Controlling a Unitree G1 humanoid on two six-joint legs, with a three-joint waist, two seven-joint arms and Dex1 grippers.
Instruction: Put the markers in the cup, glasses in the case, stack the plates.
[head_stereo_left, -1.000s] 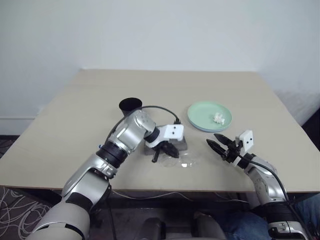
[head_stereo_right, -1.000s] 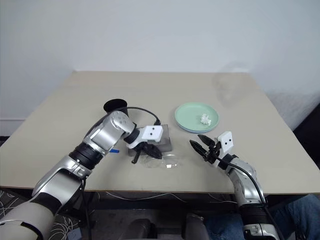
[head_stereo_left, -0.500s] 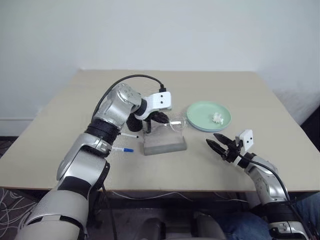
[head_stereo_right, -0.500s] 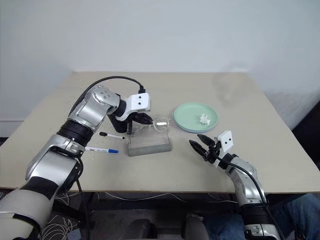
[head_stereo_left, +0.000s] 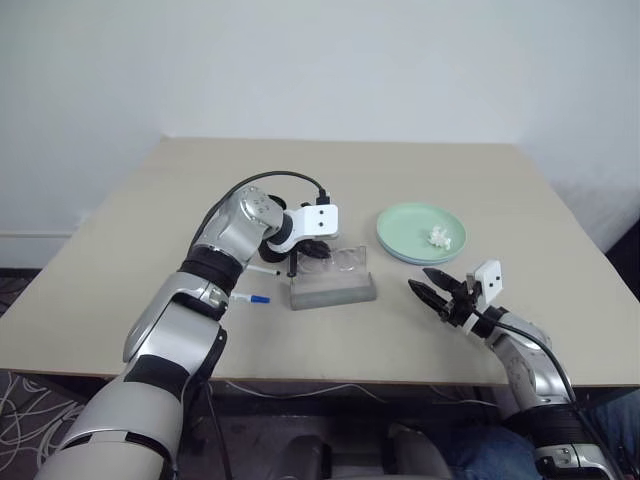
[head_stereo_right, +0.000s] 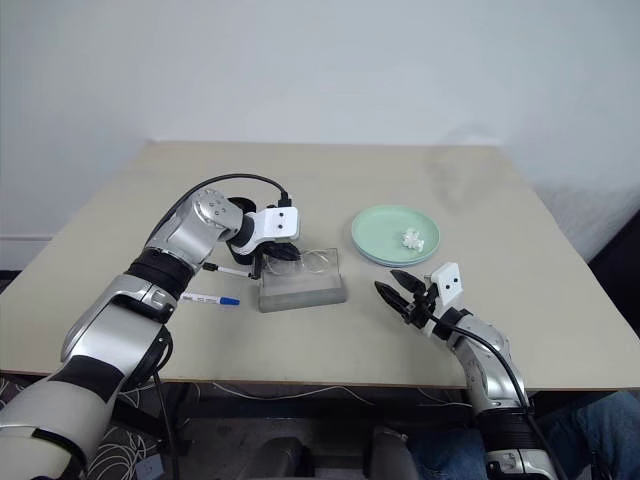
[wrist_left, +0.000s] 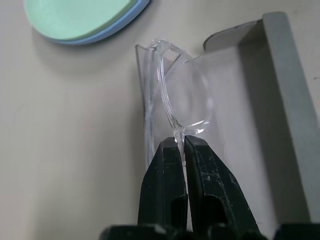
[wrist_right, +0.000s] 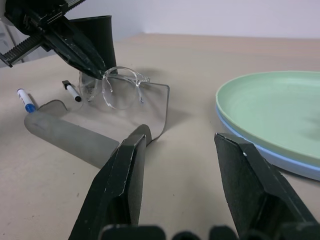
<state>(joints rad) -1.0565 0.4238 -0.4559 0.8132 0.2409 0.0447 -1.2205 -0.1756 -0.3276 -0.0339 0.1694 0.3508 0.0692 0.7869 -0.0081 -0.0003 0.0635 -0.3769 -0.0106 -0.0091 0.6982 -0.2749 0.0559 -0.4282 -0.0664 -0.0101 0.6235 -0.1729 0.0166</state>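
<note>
My left gripper (head_stereo_left: 308, 250) is shut on the rim of the clear glasses (wrist_left: 186, 102), holding them just over the open grey case (head_stereo_left: 333, 290), against its raised translucent lid (wrist_right: 150, 105). The black cup (wrist_right: 97, 35) stands behind that gripper. Two markers lie to the left of the case: one with a blue cap (head_stereo_left: 250, 298) and one with a black cap (head_stereo_left: 263, 270). The mint green plate (head_stereo_left: 405, 228) rests on the light blue one (wrist_right: 280, 162). My right gripper (head_stereo_left: 425, 282) hovers open to the right of the case with nothing in it.
A small crumpled white paper (head_stereo_left: 437, 236) lies on the green plate. The tan table (head_stereo_left: 330, 175) reaches back to a white wall, and its front edge runs just below my right gripper.
My left gripper lifted the glasses from the table in front of the case, swung them over it, and has now lowered them against the lid. The right arm has not moved.
</note>
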